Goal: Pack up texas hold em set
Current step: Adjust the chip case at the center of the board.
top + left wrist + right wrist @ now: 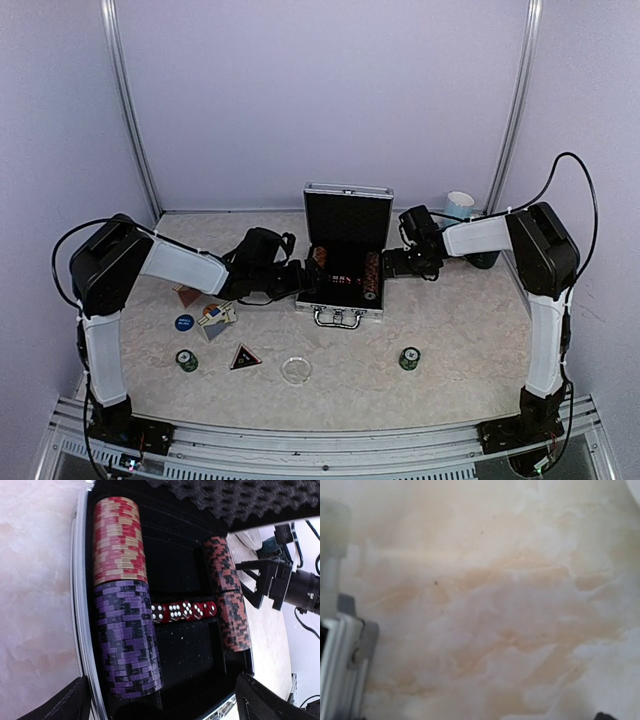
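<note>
Case [338, 311]: open on the surface [460, 330] between the two claws. The lid stands upright at the back, which leaves the trays reachable from above.
Inside: chip rows [125, 630] lie on edge in the side troughs and dice [185, 611] run in a line across the middle. The middle bays look bare, likely kept for the decks.
Outside: decks [215, 318], blue disc [183, 322], triangle [245, 357] and green stack [187, 360] lie left of the case. The clear disc [296, 370] is in front and a second green stack [409, 358] is front-right. All are apart from the case.
Left arm: elbow raised at the far left, forearm stretched right and low, wrist camera looking down into the trays.
Left claw [290, 280]: at the case's left edge, fingers [67, 705] spread wide with nothing between them.
Right arm: elbow raised at the right, forearm reaching left and down.
Right claw [398, 262]: just beside the case's right wall. It is spread wide, though its own camera shows only the surface and a case corner.
Stage: early, judging by the pieces not yet packed.
</note>
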Available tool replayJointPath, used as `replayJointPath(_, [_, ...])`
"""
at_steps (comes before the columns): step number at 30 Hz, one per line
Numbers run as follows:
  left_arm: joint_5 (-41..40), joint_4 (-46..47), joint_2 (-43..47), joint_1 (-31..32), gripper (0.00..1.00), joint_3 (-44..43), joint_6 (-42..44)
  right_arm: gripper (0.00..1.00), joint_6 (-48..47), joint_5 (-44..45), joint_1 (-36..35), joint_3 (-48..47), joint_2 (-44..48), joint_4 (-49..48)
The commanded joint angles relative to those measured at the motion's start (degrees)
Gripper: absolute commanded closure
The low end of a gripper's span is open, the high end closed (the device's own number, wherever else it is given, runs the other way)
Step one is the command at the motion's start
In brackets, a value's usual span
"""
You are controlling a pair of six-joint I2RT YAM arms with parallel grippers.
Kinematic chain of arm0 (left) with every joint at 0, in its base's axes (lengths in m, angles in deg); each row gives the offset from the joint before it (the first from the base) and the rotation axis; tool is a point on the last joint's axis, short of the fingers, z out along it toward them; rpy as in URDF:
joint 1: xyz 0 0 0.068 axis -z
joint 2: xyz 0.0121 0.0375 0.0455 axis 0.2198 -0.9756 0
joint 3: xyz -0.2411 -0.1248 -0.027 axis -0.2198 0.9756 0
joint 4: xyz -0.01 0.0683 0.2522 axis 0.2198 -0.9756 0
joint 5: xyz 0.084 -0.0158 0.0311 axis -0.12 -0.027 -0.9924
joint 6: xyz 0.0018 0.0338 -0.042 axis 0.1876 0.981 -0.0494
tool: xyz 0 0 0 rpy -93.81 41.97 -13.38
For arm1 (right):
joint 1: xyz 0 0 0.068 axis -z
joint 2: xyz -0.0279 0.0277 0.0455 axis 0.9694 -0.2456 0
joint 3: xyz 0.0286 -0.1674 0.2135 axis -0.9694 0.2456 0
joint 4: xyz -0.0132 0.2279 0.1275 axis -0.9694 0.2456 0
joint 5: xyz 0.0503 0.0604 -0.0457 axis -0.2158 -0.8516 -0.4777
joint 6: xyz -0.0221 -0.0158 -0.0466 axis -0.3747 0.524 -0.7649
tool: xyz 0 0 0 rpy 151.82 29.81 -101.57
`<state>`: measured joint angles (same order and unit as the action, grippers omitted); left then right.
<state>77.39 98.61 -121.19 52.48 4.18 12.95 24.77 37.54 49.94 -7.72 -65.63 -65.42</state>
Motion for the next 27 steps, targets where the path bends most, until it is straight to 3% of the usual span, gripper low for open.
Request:
replayJointPath(1, [4.4,1.8,2.5,4.1,0.01,0.8,-1.7,0.01,-0.2,-5.8,-1.0,0.6,0.0,-3.4])
replayJointPath(17, [2.0,2.0,5.7,5.4,0.01,3.4,-2.5,0.01,-0.2,-8.7,-1.2,2.9,0.7,-5.1])
replayJointPath(27, [-4.2,-1.7,9.2,5.4,0.01,5.1,-2.4,0.01,-0.5,-9.6,-2.9,1.4,0.0,-4.6])
